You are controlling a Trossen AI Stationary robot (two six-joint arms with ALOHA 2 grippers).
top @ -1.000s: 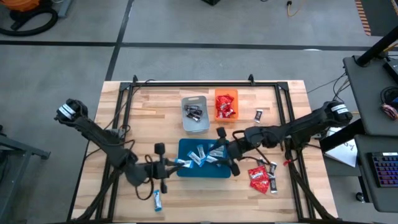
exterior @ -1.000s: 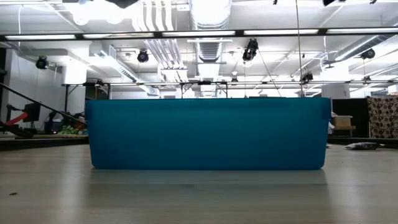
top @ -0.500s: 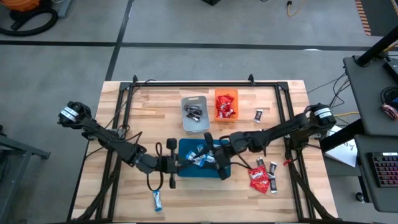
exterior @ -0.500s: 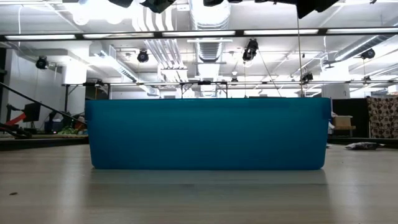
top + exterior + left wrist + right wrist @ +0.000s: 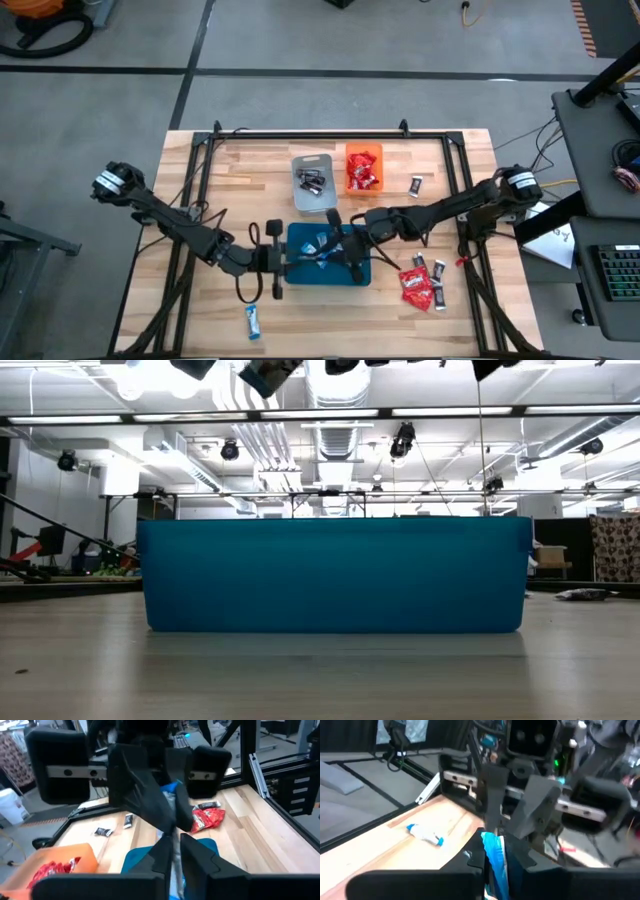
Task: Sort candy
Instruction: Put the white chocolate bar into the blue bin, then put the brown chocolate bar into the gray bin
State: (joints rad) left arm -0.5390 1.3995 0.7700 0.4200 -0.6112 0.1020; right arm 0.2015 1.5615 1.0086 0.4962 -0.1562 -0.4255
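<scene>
Both grippers meet over the blue tray!
Centre frame: right gripper (image 5: 333,250) pinches a blue-and-white bar (image 5: 495,856) (wrapper showing); left gripper (image 5: 292,262) pressed together beside it above blue tray (image 5: 300,274).

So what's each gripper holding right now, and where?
Both grippers, left and right, pinch one blue-and-white bar by opposite ends, over the blue tray.

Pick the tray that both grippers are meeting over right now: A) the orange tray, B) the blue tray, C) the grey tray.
B: in the high view the left gripper and the right gripper face each other above the blue tray, while the grey tray and the orange tray sit apart, farther back on the table.
</scene>
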